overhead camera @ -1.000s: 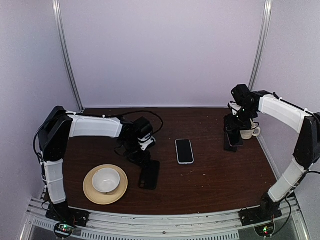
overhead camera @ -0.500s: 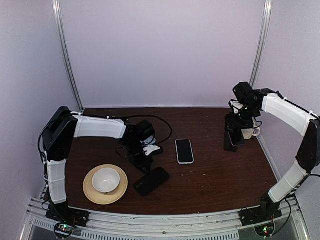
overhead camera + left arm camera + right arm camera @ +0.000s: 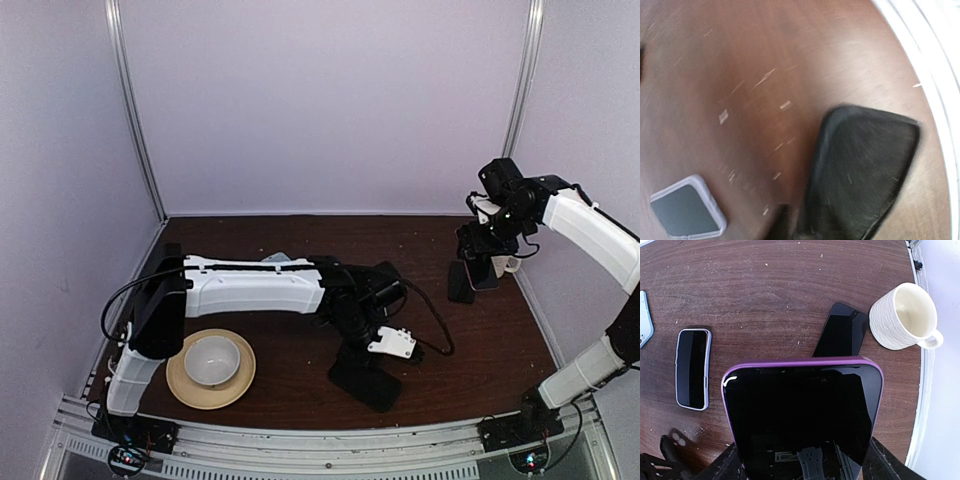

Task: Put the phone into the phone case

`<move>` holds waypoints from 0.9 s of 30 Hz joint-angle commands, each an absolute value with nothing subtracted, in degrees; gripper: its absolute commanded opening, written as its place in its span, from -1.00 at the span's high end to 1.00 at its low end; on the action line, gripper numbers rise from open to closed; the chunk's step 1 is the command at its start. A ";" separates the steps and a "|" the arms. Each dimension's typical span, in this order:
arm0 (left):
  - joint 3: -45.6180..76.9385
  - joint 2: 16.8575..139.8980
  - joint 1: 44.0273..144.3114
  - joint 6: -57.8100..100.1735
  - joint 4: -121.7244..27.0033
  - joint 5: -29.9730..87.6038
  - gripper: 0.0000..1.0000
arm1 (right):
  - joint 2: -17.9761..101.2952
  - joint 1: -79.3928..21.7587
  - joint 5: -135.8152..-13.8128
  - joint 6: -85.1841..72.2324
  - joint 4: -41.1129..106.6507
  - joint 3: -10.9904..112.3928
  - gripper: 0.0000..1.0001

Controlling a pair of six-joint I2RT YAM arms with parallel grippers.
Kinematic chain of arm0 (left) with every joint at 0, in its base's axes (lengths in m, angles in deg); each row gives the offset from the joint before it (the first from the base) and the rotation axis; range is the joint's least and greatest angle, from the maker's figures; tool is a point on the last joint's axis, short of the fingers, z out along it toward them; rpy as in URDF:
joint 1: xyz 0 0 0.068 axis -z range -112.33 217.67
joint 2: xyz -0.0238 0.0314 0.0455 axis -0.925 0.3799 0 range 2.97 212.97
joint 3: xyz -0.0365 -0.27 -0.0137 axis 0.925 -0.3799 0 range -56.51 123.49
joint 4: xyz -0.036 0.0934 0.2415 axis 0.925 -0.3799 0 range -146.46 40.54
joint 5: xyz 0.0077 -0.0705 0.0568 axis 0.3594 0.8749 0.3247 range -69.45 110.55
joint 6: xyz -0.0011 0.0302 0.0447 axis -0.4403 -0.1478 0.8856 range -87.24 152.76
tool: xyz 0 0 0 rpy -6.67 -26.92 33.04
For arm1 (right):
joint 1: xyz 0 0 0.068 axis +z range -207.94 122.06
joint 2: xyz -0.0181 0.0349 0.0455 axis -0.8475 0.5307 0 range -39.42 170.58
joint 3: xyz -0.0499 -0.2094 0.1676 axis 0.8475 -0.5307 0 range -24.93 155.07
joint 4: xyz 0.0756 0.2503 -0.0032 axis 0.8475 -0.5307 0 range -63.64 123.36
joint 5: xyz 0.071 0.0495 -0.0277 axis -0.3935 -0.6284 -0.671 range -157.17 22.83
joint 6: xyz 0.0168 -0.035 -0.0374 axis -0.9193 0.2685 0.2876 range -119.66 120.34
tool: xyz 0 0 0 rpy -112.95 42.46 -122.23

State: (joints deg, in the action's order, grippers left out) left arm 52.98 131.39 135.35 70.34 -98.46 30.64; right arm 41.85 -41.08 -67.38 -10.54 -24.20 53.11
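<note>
Phone (image 3: 840, 332) lies flat on the table (image 3: 765, 285), screen dark, directly below the right jaws; it shows just past the far end of what they carry. Those jaws stand wide and clamp a purple-rimmed phone (image 3: 800, 410) across its width, one finger on each long edge. The right gripper (image 3: 805, 464) thus hangs above the black phone without touching it. A mug (image 3: 902, 315) sits just beside the phone's far corner (touching or not, I cannot tell). Out to the left of the right jaws lies a light-rimmed phone (image 3: 692, 369), screen up. Further left, at the very edge of that wrist view, is a pale-blue slab (image 3: 643, 320).

Well apart from the phone, the phone case (image 3: 865, 170) lies black face up at the tips of the left jaws, near the table's front edge. The left gripper (image 3: 360, 362) is down at the case's end. Its wrist view is smeared, and I cannot tell whether the jaws pinch the case or merely rest against it. Behind the left jaws, toward that arm's base, a bowl (image 3: 212, 358) stands on a plate (image 3: 176, 385).
</note>
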 commanded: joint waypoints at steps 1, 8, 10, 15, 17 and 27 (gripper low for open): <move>56.35 132.36 135.45 76.58 -99.01 32.64 0.00 | 39.39 -40.33 -67.00 -10.99 -25.06 53.12 0.26; 59.62 125.19 135.91 65.91 -102.98 26.62 -0.68 | 38.95 -39.21 -67.00 -12.28 -24.37 52.49 0.26; 53.35 119.99 136.04 64.55 -102.98 31.01 -0.64 | 38.41 -38.61 -67.00 -12.63 -23.82 51.68 0.26; 36.91 112.95 136.21 62.00 -103.66 36.32 -0.04 | 37.75 -37.94 -68.36 -13.06 -23.25 49.86 0.26; 33.58 112.74 136.22 60.14 -104.64 35.11 0.14 | 37.81 -37.73 -68.40 -13.02 -23.40 49.61 0.26; 31.37 121.04 136.22 53.82 -97.89 34.02 0.39 | 37.75 -36.46 -68.51 -14.07 -22.62 48.20 0.26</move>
